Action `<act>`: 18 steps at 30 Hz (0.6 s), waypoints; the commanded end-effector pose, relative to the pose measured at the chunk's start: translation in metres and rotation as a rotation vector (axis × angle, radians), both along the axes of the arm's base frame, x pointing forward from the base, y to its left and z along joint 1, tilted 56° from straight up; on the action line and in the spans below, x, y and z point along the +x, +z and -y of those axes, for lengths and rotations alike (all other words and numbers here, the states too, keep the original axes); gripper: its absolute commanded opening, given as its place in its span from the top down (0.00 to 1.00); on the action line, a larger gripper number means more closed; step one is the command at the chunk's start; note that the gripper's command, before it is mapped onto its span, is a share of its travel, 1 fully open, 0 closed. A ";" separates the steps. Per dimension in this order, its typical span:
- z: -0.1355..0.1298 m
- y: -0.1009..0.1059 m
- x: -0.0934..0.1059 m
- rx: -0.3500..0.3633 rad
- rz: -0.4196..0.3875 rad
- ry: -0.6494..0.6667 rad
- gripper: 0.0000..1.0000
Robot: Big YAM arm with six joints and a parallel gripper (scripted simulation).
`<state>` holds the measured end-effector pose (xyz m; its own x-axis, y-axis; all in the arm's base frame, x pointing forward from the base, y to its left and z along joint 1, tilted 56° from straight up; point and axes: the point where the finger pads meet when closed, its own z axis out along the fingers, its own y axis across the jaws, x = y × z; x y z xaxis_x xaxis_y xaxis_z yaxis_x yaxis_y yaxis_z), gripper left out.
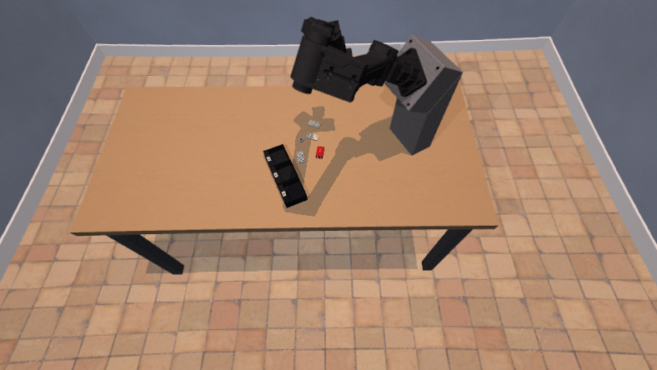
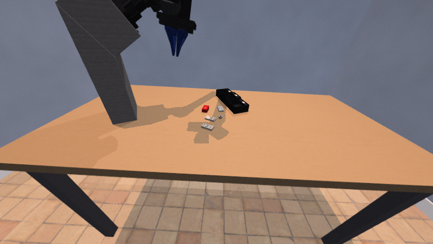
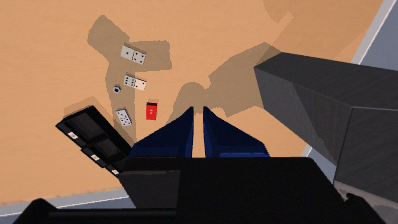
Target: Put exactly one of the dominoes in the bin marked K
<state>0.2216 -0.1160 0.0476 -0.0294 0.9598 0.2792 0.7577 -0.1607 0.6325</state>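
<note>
Three pale dominoes lie flat on the table: one farthest from the bins [image 1: 314,122] [image 3: 133,54] [image 2: 207,126], one in the middle [image 1: 312,136] [image 3: 135,82] [image 2: 210,118], and one right beside the bins [image 1: 300,157] [image 3: 123,117] [image 2: 220,107]. A black row of three bins [image 1: 284,175] [image 2: 232,100] [image 3: 92,137] stands on the table with small white labels; I cannot read the letters. My gripper [image 2: 176,54] [image 3: 198,112] hangs high above the table with its blue fingers shut and nothing between them.
A small red block [image 1: 319,152] [image 3: 151,111] [image 2: 205,107] lies near the dominoes. A small grey nut [image 1: 300,139] [image 3: 117,89] [image 2: 220,116] lies between the middle domino and the bins. The grey robot base [image 1: 425,98] [image 2: 104,57] stands toward one end of the table.
</note>
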 end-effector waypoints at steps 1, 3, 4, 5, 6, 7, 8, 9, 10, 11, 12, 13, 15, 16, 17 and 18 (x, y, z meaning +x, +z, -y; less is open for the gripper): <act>-0.006 -0.021 0.025 0.031 -0.013 -0.048 0.91; -0.012 -0.031 0.037 0.031 -0.014 -0.048 0.91; -0.015 -0.036 0.043 0.032 -0.014 -0.048 0.91; -0.015 -0.036 0.045 0.032 -0.014 -0.048 0.91; -0.015 -0.037 0.045 0.032 -0.014 -0.048 0.91; -0.014 -0.037 0.046 0.032 -0.014 -0.048 0.91; -0.018 -0.030 0.049 -0.001 0.004 -0.015 0.91; -0.016 -0.013 0.060 -0.055 0.045 0.025 0.91; -0.016 -0.013 0.060 -0.055 0.045 0.025 0.91; -0.016 -0.013 0.060 -0.055 0.045 0.025 0.91; -0.020 -0.006 0.064 -0.081 0.055 0.064 0.91; -0.022 -0.008 0.062 -0.113 0.058 0.120 0.91; -0.016 -0.014 0.058 -0.148 0.063 0.176 0.91; -0.024 0.000 0.067 -0.187 0.094 0.222 0.91; -0.026 0.004 0.070 -0.204 0.105 0.239 0.91; -0.026 0.004 0.070 -0.220 0.115 0.257 0.91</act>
<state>0.2860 -0.0918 0.0404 -0.2063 0.9693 0.1335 0.7151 0.0562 0.6967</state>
